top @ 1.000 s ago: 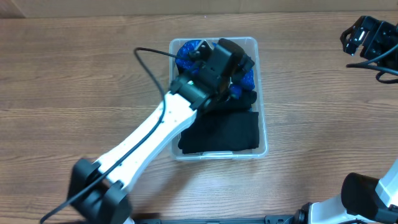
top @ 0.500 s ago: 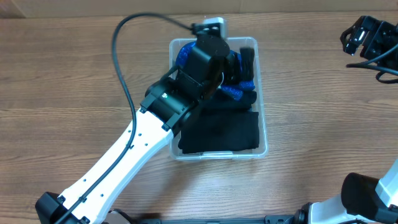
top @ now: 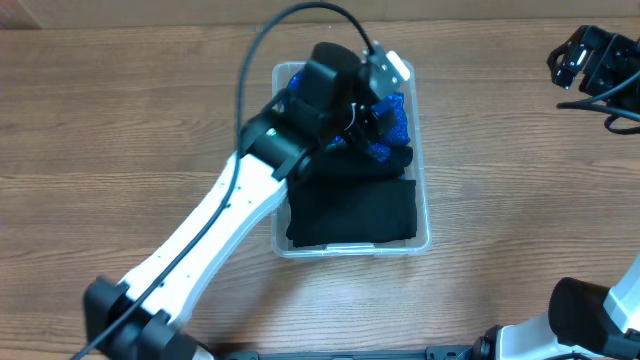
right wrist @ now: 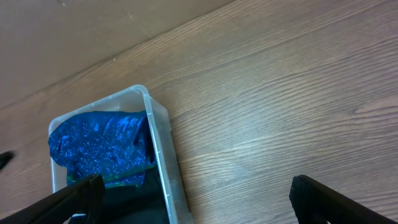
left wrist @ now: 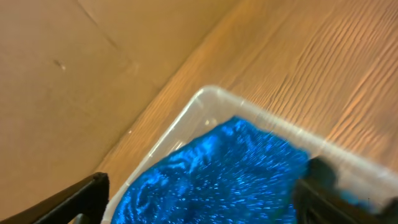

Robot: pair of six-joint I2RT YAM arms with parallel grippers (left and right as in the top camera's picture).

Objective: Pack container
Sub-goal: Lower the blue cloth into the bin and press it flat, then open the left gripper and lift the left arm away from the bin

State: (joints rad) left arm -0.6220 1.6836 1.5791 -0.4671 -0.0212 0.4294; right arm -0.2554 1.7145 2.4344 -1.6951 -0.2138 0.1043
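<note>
Container (top: 350, 250): blue cloth (left wrist: 217, 168) and black cloth (top: 350, 212) inside.
Left fingers (left wrist: 87, 194): wide apart above blue cloth, empty.
Right fingers (right wrist: 323, 199): wide apart, empty.

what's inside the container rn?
In the container, black cloth fills the near half and sparkly blue fabric the far end. The left arm covers the far-left part, hiding what lies beneath.

The container (right wrist: 163, 162) is clear, colourless plastic. The fabric (left wrist: 217, 168) inside is bright blue with a glittering speckle; the cloth (top: 355, 212) beside it is plain black. The table (top: 520, 180) is brown wood grain. The left arm (top: 200, 250) is white with black joints.
</note>
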